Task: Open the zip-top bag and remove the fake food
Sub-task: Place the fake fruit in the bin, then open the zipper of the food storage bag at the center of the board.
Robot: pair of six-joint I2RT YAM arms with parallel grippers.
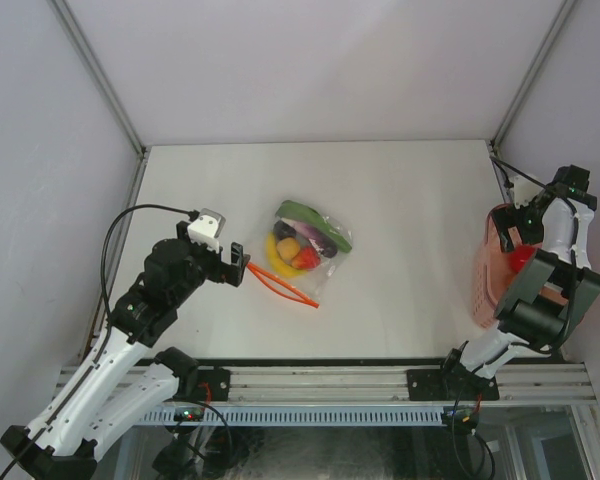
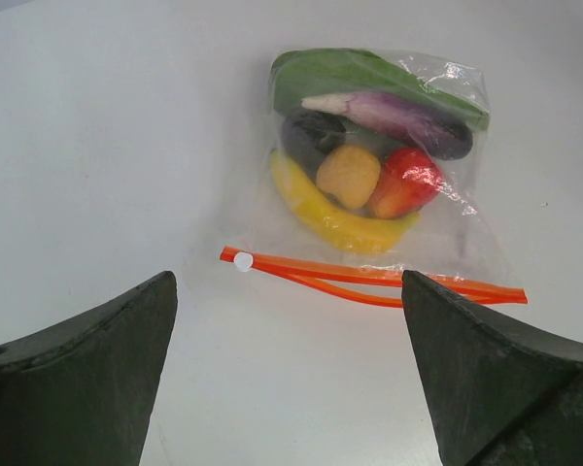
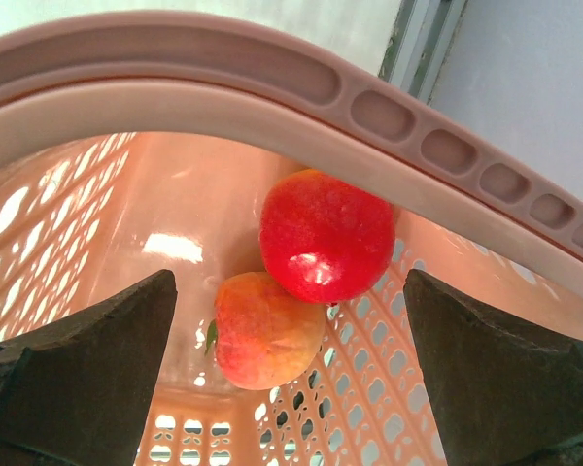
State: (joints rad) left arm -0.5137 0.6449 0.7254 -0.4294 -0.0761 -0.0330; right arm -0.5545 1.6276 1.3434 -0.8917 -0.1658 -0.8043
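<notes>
The zip-top bag [image 2: 462, 233] lay flat on the bench [image 2: 97, 146] directly ahead of the left end effector [image 2: 287, 282], the fake food [image 2: 369, 175] bunched at its far end. Its orange zip strip [image 2: 389, 282] ran crosswise to the fingers [image 2: 97, 369], just beyond their tips, seemingly part-opened. The left end effector, the nearer one, stood open, raised and aimed forward. The right end effector [image 3: 290, 282], well apart, gaped over a pink basket [image 3: 272, 97].
</notes>
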